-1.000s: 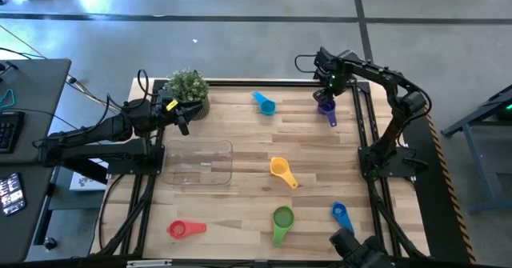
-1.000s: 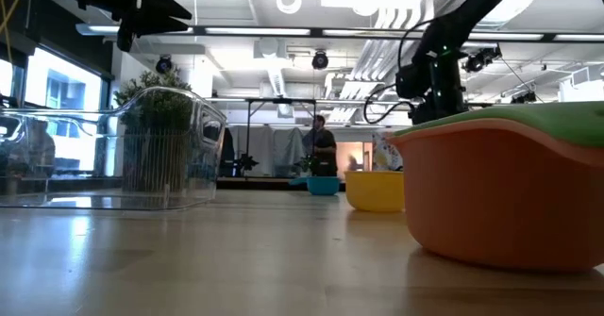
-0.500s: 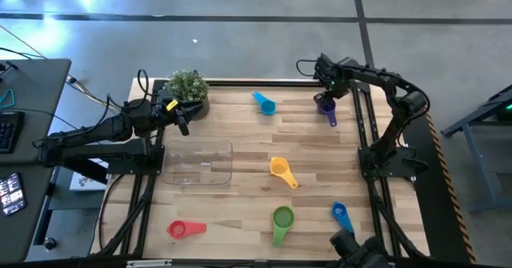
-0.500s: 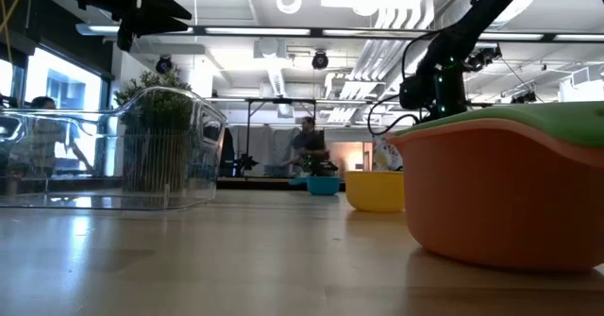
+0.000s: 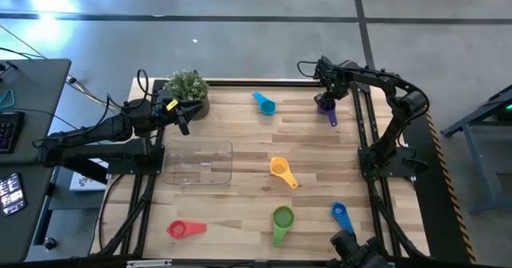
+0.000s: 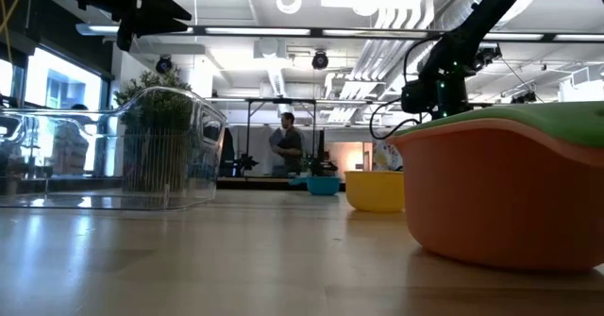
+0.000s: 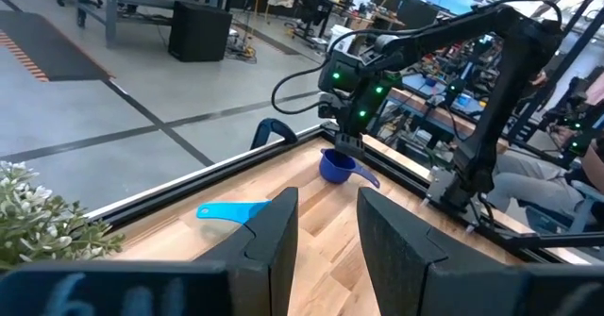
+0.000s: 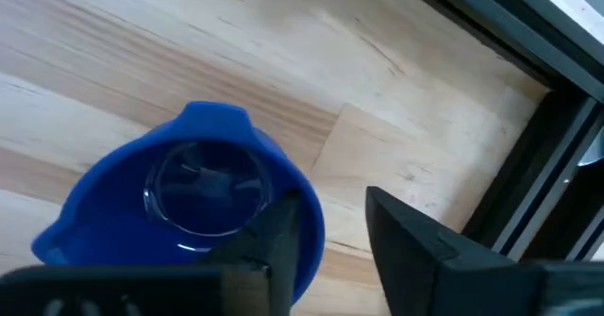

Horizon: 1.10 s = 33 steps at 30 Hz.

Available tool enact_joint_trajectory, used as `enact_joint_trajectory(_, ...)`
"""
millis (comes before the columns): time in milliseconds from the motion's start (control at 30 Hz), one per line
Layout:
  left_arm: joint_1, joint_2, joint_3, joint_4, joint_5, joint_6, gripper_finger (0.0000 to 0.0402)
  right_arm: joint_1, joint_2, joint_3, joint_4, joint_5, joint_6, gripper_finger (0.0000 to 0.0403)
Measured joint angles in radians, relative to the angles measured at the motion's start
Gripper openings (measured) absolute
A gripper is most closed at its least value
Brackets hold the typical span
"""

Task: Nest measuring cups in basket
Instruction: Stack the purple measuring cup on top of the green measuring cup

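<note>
The purple cup (image 5: 326, 106) stands on the table's far right part, its handle toward the near edge. My right gripper (image 8: 330, 236) points down over it, open, one finger inside the bowl and one outside. My left gripper (image 7: 326, 231) waits open beside the plant (image 5: 188, 88), above the table's far left. The clear basket (image 5: 198, 162) stands left of centre. Other cups lie apart on the wood: light blue (image 5: 264, 104), yellow (image 5: 281, 170), green (image 5: 282, 220), blue (image 5: 342, 214), red-pink (image 5: 182, 229). My right gripper comes from above, pointing down, astride the purple cup's wall at the rim (image 8: 313, 224). Bare wood shows between the outer finger (image 8: 406, 236) and the wall. Whether the inner finger (image 8: 278, 236) touches the wall, I cannot tell.
In the low view an orange cup (image 6: 500, 203) sits under the green one, close to the near edge. The black frame rail (image 5: 364, 124) runs just right of the purple cup. Open wood lies between the basket and the cups. A person (image 6: 288, 151) moves in the room behind.
My right gripper has sunk toward the purple cup and tipped a little, and stands lower over the bowl. The cup has stayed where it was. The person behind the table has walked toward the left.
</note>
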<state>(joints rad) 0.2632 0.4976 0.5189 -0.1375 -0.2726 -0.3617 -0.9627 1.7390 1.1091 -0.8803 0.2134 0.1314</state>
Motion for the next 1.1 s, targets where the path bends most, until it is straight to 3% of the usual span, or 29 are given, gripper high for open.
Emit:
enact_joint_trajectory(367,0.000,0.000,0.000,0.000,0.000,0.015,0.0104,0.000,0.000,0.000,-0.001,-0.008,0.002,0.0008)
enact_joint_trajectory(800,0.000,0.000,0.000,0.000,-0.001,0.015,0.0104,0.023,-0.010,0.037,-0.144,-0.024,0.079,0.0002)
enact_joint_trajectory(1100,0.000,0.000,0.000,0.000,-0.004,0.015,0.0104,0.110,-0.188,0.051,-0.203,-0.090,0.201,0.0001)
